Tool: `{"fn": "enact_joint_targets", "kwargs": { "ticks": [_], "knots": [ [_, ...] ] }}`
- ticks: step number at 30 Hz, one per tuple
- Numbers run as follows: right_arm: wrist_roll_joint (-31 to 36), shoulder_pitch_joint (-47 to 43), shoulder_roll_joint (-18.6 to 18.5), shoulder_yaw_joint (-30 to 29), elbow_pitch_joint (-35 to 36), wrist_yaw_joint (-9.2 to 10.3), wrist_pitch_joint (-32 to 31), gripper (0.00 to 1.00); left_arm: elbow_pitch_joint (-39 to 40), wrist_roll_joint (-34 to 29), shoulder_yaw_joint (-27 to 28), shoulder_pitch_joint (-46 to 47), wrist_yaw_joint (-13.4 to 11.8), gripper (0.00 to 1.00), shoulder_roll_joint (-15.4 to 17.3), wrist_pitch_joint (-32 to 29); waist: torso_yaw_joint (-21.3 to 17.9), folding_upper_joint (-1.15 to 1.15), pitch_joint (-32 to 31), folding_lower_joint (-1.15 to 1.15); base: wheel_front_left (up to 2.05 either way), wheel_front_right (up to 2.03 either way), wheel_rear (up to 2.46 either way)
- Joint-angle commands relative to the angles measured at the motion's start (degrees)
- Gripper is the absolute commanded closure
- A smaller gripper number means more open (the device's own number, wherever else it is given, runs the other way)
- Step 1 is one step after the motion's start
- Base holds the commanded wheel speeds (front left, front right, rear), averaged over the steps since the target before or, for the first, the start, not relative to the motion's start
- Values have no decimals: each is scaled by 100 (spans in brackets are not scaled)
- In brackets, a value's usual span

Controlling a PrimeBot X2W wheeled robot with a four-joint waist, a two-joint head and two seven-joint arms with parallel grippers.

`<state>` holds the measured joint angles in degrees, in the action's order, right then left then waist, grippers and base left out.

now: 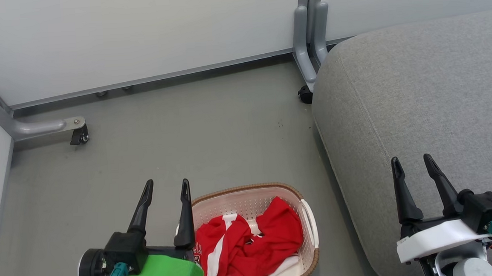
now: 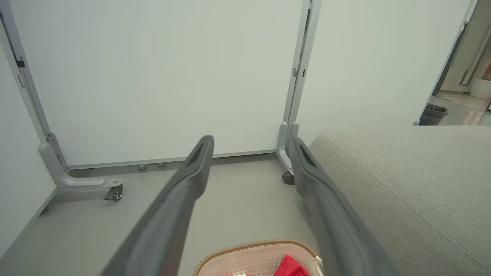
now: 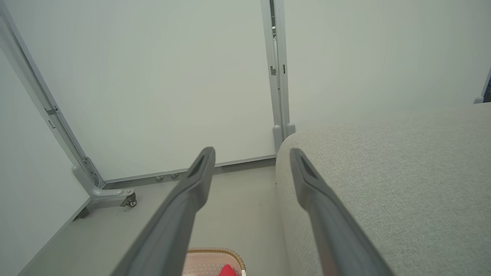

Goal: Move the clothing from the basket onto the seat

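Grey floor (image 1: 186, 137), white partition panels (image 1: 137, 33) on grey castored feet (image 1: 40, 126), dark bin (image 2: 433, 114) beyond.

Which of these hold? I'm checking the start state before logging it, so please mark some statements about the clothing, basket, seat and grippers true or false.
1. The clothing lies in the basket. True.
2. The basket stands on the seat. False: it stands on the floor, beside the seat.
3. The left gripper is shut on the clothing. False: its fingers are spread and hold nothing.
4. The right gripper is open and empty, in front of the seat in the head view. True.
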<state>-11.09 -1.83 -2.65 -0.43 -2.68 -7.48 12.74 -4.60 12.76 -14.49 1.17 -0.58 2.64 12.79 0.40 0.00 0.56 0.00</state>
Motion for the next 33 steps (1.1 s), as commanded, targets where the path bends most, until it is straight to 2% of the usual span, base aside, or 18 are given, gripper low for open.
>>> {"fn": "enact_joint_targets", "kwargs": {
  "ticks": [1, 20, 33],
  "knots": [
    [137, -36, -30, 14, 57, -2, 64, 0, 37, -153, -10, -48, -46, 0, 35, 53, 0, 0, 4, 0, 0, 0, 0],
    [860, -129, -35, 24, 160, -1, 260, 0, 68, -915, -200, -99, -89, 0, 40, 258, 0, 0, 59, 0, 0, 0, 0],
    [784, -120, -34, 1, 170, -1, 251, 0, 18, -877, -179, -55, -89, 0, 40, 238, -2, 0, 64, 0, 0, 0, 0]
  ]
}}
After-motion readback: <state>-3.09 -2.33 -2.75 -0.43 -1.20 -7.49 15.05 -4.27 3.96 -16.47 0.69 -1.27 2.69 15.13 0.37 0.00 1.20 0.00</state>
